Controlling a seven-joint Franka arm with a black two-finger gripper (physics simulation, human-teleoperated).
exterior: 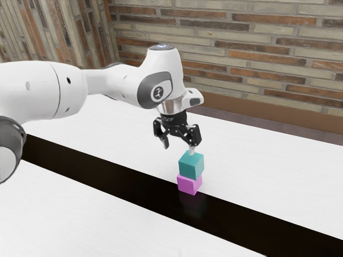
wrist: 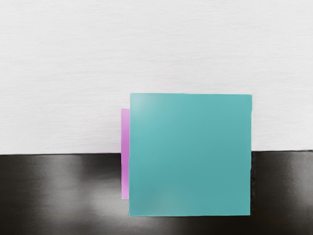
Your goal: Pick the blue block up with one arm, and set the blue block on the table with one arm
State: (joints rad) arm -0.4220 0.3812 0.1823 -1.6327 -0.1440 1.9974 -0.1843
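Exterior view: white table (exterior: 80, 219), brick wall (exterior: 257, 59).

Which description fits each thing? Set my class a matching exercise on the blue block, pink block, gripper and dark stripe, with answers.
1. Blue block
2. Pink block
3. Gripper
4. Dark stripe

A. Open, above both blocks
B. Crosses the white table
C. Beneath another block
D. On top of another block

Pairs: 1-D, 2-C, 3-A, 4-B

The smooth, blue-green, cube-shaped block (exterior: 191, 165) sits flat on top of a pink block (exterior: 188, 184). It is a bit to one side, not tipped.
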